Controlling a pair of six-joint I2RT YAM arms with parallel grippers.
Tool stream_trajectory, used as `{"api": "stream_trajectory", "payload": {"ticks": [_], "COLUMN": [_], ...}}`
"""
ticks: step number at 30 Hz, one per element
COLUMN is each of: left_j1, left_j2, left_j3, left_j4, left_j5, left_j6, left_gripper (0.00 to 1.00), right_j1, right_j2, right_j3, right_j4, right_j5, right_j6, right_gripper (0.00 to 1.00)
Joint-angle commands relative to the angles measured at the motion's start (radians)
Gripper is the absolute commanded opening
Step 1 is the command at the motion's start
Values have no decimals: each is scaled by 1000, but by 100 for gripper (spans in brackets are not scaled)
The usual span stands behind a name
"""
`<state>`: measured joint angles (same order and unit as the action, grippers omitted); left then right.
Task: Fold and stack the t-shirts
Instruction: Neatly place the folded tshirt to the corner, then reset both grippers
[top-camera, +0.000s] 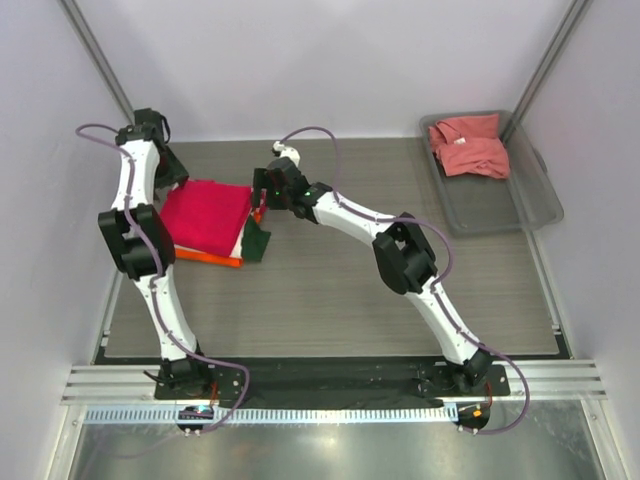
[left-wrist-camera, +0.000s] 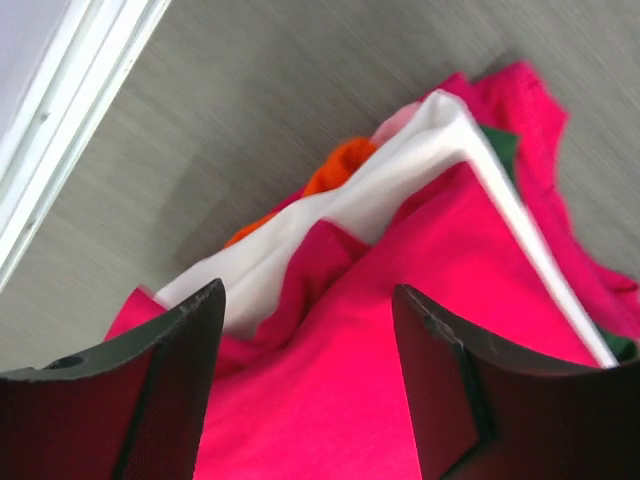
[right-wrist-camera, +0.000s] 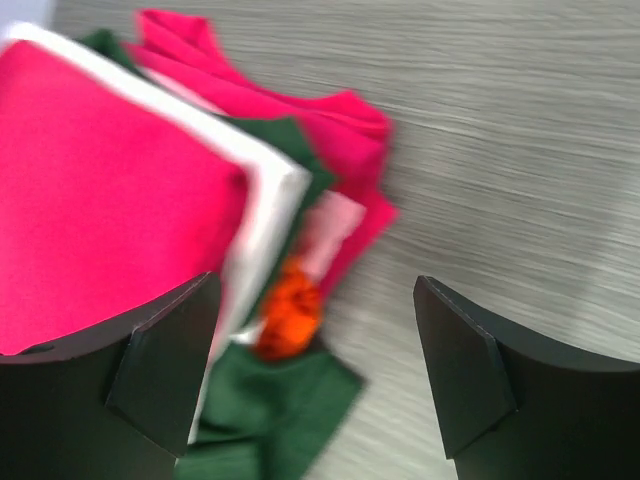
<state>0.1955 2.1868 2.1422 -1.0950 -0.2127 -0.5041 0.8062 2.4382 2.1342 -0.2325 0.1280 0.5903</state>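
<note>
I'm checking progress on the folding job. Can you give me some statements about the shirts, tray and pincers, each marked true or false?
1. The crimson t-shirt lies on top of the dark green t-shirt. True.
2. The salmon-pink t-shirt is folded on that pile. False: it lies crumpled in the grey tray.
3. The left pincer and right pincer both stand open. True.
4. The grey tray sits at the near left of the table. False: it is at the far right corner.
</note>
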Motion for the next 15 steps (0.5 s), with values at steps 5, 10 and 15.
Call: {"api": "stream_trajectory", "payload": {"ticks": [5, 10, 15], "left_j1": [4, -68, -241], "left_j2": [-293, -466, -518], "left_j3": [-69, -145, -211], "left_j4": [30, 72, 83], "left_j5": [-116, -99, -57], "left_j6": [-14, 1, -14], "left_gripper": [78, 85, 85], "right_j1": [5, -13, -94], "right_j2": [-221, -379, -548], "right_j3": [-164, -403, -598], "right_j4": [80, 166, 194], "right_j5": [59, 12, -2], "right_j6": [-66, -110, -119], "right_gripper": [84, 83, 82]}}
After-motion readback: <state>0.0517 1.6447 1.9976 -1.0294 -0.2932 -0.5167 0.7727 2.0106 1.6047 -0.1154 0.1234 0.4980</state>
